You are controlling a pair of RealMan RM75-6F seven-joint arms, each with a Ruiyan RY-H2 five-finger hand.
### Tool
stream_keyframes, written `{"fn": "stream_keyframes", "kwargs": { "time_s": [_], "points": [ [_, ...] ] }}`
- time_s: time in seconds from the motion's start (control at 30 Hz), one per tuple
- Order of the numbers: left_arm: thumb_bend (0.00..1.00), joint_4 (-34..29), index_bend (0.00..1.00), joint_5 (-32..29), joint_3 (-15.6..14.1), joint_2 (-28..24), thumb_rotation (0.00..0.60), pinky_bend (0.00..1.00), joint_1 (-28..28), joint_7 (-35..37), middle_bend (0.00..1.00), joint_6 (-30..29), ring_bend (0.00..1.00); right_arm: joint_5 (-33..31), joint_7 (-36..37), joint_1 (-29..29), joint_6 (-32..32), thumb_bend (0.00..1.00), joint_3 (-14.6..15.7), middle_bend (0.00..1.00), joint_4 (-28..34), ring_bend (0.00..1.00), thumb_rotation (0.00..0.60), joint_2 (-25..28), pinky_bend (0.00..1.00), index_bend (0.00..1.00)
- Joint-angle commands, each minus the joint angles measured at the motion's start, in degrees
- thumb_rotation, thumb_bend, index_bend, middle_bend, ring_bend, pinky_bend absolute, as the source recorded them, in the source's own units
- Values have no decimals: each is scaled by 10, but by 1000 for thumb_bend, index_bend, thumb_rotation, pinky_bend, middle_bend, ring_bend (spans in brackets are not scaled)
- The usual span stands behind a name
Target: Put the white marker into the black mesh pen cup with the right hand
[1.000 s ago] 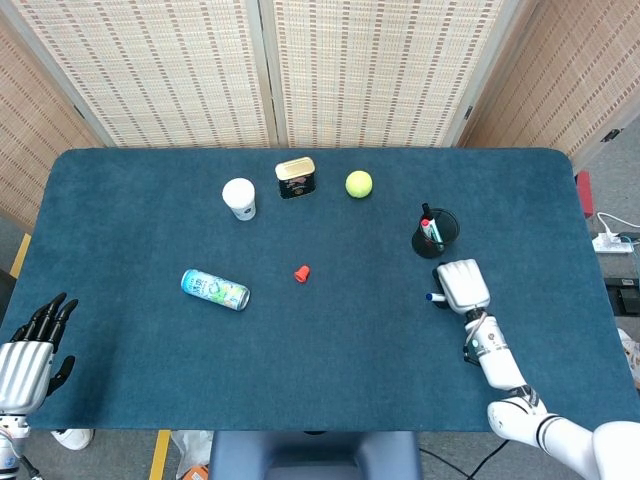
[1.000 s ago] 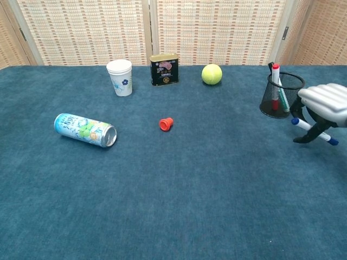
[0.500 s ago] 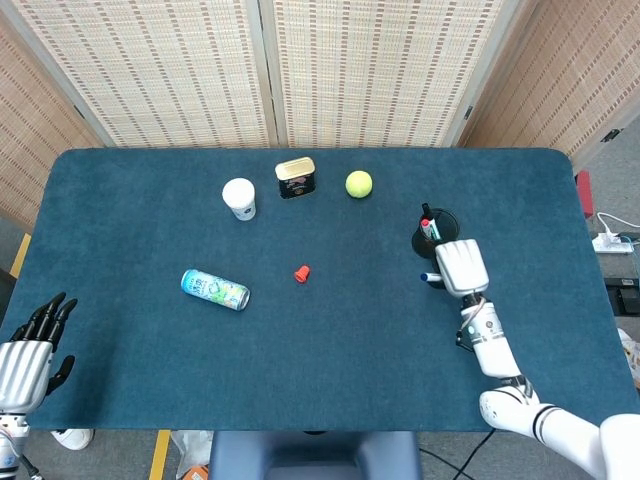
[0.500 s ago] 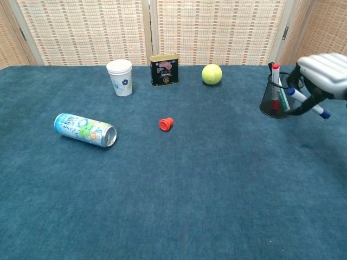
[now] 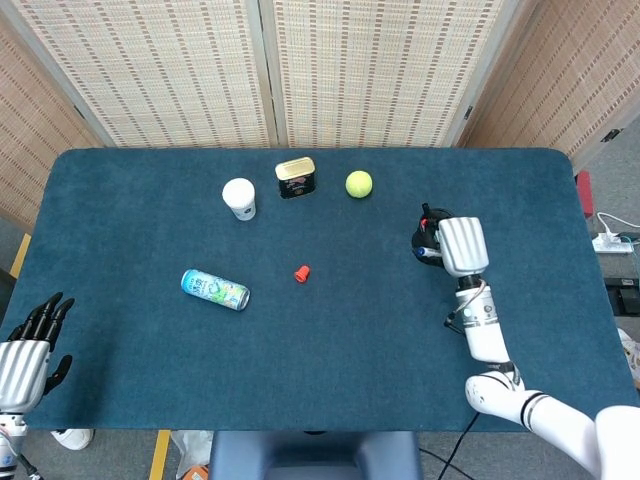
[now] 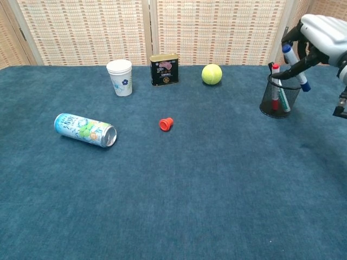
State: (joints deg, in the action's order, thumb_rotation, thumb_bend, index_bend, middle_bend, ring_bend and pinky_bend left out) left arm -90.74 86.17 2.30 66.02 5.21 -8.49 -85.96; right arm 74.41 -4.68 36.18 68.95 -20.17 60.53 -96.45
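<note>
1. Since a second ago the right hand [image 6: 324,33] has risen from the surface [image 6: 217,184] beside the black mesh pen cup [image 6: 279,96] to a place above the cup's rim, carrying the white marker [image 6: 295,67] with it.
2. White marker: it hangs tilted in the air above the pen cup, blue at both ends, its lower end over the cup's right rim in the chest view; it is not inside the cup.
3. Right hand: its dark fingers [image 6: 297,66] are curled around the marker's middle and grip it, with the white back of the hand uppermost. In the head view the right hand [image 5: 461,245] covers the right part of the cup, and a blue end of the marker [image 5: 428,253] sticks out to its left.
4. Black mesh pen cup: it stands upright on the blue surface and holds a red-capped pen [image 6: 275,81] and a green-marked one, both leaning inside it.
5. Left of the pen cup, along the far side, sit a yellow tennis ball [image 6: 212,74], then a dark tin [image 6: 164,69], then a white paper cup [image 6: 120,77] standing upright.
6. Nearer than those and well left of the pen cup lie a small red cap [image 6: 166,124] and, further left, a drinks can [image 6: 85,130] on its side.
7. Left hand [image 5: 28,350]: it is far from the pen cup, at the lower left edge of the head view above the surface, holding nothing, its dark fingers extended and slightly apart.
</note>
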Motion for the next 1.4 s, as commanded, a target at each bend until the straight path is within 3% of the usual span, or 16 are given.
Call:
{"fn": "stream_keyframes", "kwargs": {
  "time_s": [0.03,0.33,0.8,1.4],
  "points": [
    [302,1,91,-1,0,1,600,333,-1,-4,23,-1,104,-14,72,8,7,46,-25,605,-26,691,600,-12,992,845],
    [302,10,91,3,3,10,600,333,-1,-23,26,-11,104,-37,231,21,-16,46,-54,606,-97,693,600,-28,992,845],
    [302,19,91,17,5,21,600,339,-4,-48,34,-32,104,-48,430,63,-95,46,-65,606,-243,693,600,-56,992,845],
    [302,24,91,25,7,31,600,338,-5,-82,37,-43,104,-16,635,93,-166,46,-22,606,-395,693,600,-104,992,845]
  ]
}}
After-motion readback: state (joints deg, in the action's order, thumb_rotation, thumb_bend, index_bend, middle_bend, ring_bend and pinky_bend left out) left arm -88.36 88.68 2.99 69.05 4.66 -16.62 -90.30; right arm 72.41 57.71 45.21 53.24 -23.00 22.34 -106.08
